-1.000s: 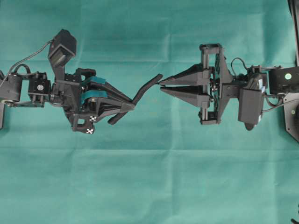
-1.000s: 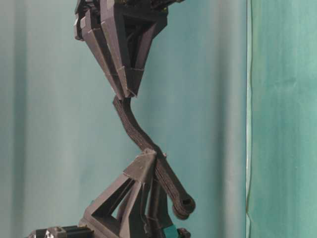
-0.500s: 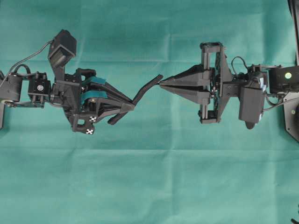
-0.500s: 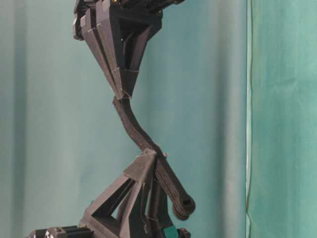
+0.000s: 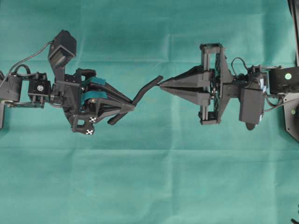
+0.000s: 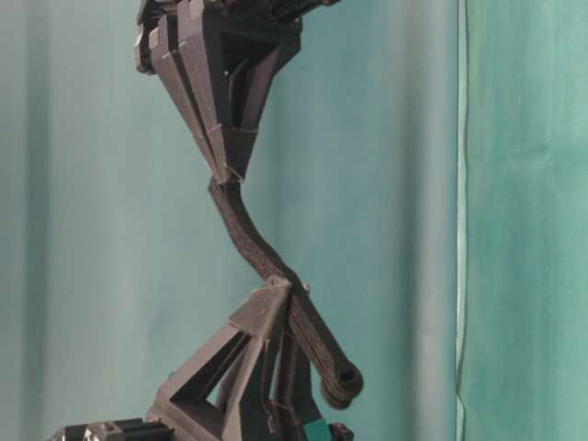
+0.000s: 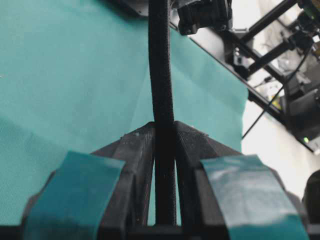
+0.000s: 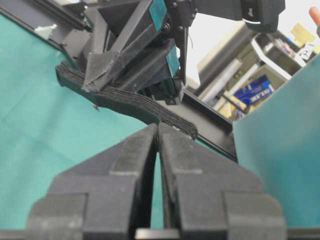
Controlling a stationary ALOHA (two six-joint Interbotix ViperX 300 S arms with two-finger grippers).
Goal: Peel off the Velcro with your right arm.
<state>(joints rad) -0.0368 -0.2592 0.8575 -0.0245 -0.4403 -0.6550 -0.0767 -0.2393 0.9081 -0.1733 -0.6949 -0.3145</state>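
Grip step rn: my right all-black pointed gripper (image 5: pixel 161 84) is pinched on the thin black Velcro strap's (image 5: pixel 146 89) free tip, mid-air btwn both arms. Left teal-taped gripper (image 5: pixel 132 107) clamps its middle. Next imo: pull away to split the layers.

surface: teal cloth (image 5: pixel 149 186) | backdrop: teal curtain (image 6: pixel 524 220) | beyond: cluttered shelves (image 8: pixel 260 75)

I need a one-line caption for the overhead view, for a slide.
Left tool clamps the black Velcro strap mid-length while the closed right tool pinches its free end above the green cloth.
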